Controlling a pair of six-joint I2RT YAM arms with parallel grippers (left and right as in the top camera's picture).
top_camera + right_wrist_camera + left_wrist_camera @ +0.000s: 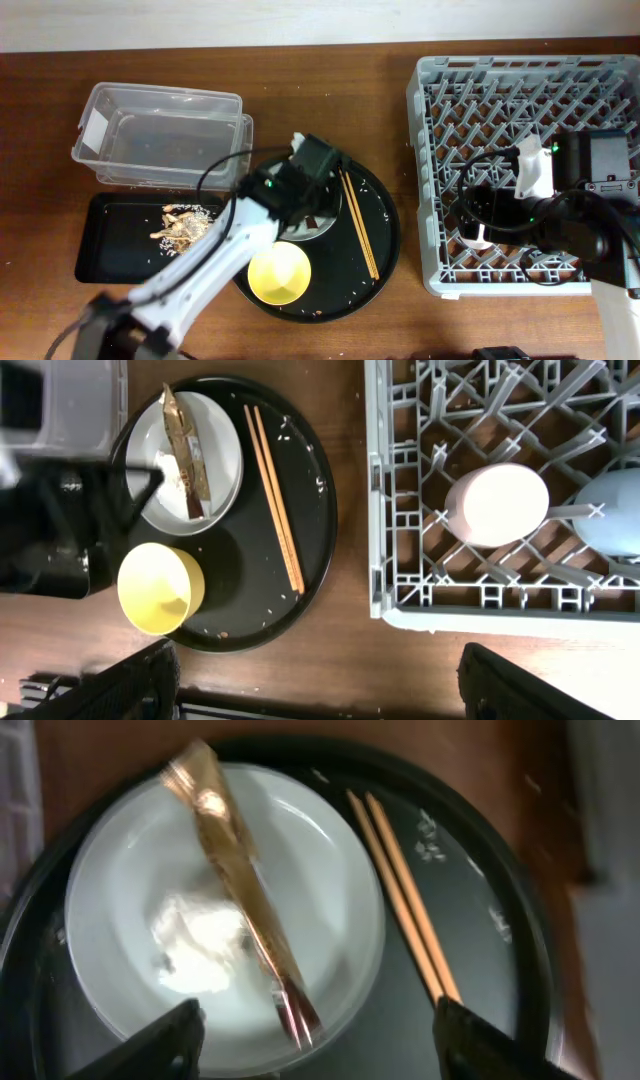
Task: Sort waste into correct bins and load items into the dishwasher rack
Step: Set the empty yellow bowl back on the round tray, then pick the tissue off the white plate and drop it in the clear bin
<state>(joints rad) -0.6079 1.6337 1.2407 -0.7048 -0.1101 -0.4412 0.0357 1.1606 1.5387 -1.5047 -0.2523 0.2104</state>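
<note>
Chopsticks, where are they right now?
In the overhead view, the chopsticks lie side by side on the round black tray, right of the grey plate and left of the dishwasher rack.

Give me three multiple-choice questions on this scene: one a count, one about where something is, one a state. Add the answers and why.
1. How many small cups sit in the light-grey plastic dishwasher rack?
A none
B two
C four

2. Where do the thin wooden chopsticks lie?
A on the large round black tray, beside the pale grey round plate
B across that plate
C in the rack

3. The left pincer is:
A open, holding nothing
B shut on the chopsticks
C shut on the plate

Answers:
1 B, since one pink cup and one blue cup show in the rack.
2 A, since the pair rests on the tray next to the plate.
3 A, since its fingers stand wide apart above the plate.
</note>
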